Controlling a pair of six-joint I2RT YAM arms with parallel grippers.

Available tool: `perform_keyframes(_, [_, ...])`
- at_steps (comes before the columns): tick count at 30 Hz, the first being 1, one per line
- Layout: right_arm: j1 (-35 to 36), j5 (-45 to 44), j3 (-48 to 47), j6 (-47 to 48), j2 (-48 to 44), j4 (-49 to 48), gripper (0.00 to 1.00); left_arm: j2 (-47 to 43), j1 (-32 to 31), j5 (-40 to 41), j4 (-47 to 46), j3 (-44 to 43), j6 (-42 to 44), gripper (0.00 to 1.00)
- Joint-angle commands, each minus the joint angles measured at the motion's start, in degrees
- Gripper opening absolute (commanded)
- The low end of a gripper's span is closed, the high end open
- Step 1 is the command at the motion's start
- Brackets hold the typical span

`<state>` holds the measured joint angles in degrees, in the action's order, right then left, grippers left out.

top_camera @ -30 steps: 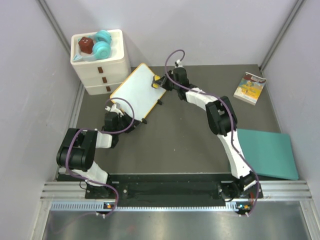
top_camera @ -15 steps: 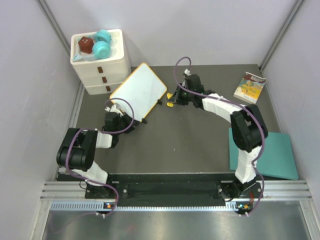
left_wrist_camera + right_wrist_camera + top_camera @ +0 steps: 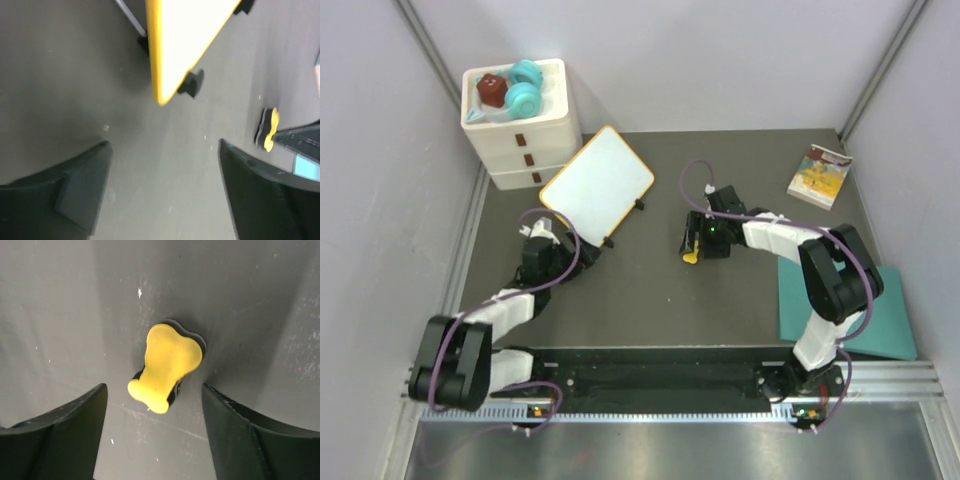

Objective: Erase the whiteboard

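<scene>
"Since the whiteboard is showing no marks, why is the right gripper hanging spread over the eraser?"

"The eraser is lying loose on the table between the fingers, apparently put down as finished. The whiteboard is standing on its feet beside the drawer box. The left gripper is gaping empty, facing the board's near corner."

"Changes?"

"A second ago the eraser was at the board's right edge. Both arms are now drawing back."

table dark grey | whiteboard rear left, on black feet | white drawer box rear-left corner | yellow eraser centre | booklet rear right | teal mat near right
</scene>
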<state>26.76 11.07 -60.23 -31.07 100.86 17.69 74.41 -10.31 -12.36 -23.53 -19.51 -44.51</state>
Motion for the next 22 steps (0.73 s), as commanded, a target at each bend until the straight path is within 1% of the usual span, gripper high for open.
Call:
perform_keyframes(1, [0.13, -2.45, 3.18, 1.45, -4.87, 2.08, 0.78, -12.43, -0.24, 4.27, 13.58, -0.88, 1.62, 0.99])
perform_keyframes(2, [0.22, -3.15, 4.75, 1.62, -7.75, 1.82, 0.84, -15.93, -0.33, 4.27, 16.73, -1.49, 2.06, 0.99])
perform_keyframes(4, [0.39, -5.35, 6.34, 1.45, -11.45, 2.43, 0.94, -18.85, -0.42, 4.01, 20.00, -3.34, 2.50, 0.99])
perform_keyframes(5, [0.39, -7.97, 7.92, 1.62, -15.82, 3.22, 0.99, -21.13, -0.42, 3.66, 21.41, -3.95, 3.11, 0.99])
perform_keyframes(7, [0.48, -10.71, 9.42, 1.89, -20.76, 4.19, 0.99, -22.64, -0.42, 1.47, 23.35, -6.06, 4.78, 0.99])
perform_keyframes(8, [0.48, -14.37, 10.64, 1.98, -25.49, 4.89, 0.99, -23.34, -0.77, 1.11, 26.57, -7.11, 6.87, 0.99])
perform_keyframes(9, [0.48, -15.89, 11.18, 2.41, -28.67, 6.29, 0.99, -23.61, -0.86, 0.50, 28.95, -8.78, 8.20, 0.99])
perform_keyframes(11, [0.48, -19.57, 13.28, 3.03, -34.21, 7.17, 0.99, -23.87, -1.12, 1.20, 32.30, -10.63, 11.62, 0.99])
perform_keyframes(12, [0.40, -20.55, 14.16, 3.73, -40.94, 7.27, 0.99, -23.87, -1.21, 1.46, 34.93, -12.21, 12.68, 0.99])
perform_keyframes(14, [0.48, -22.74, 17.05, 4.96, -48.17, 6.66, 0.99, -24.40, -1.30, 2.34, 37.14, -13.53, 15.49, 0.99])
perform_keyframes(15, [0.40, -23.37, 17.86, 6.01, -54.65, 6.22, 0.99, -24.58, -1.30, 2.69, 38.28, -14.58, 16.38, 0.99])
perform_keyframes(18, [0.48, -26.09, 19.45, 8.03, -65.31, 6.65, 0.99, -26.24, -1.30, 3.57, 40.49, -15.73, 18.84, 0.99])
perform_keyframes(22, [0.39, -28.64, 18.39, 9.10, -67.90, 9.37, 0.99, -25.90, -1.30, 2.61, 41.10, -16.61, 21.30, 0.99])
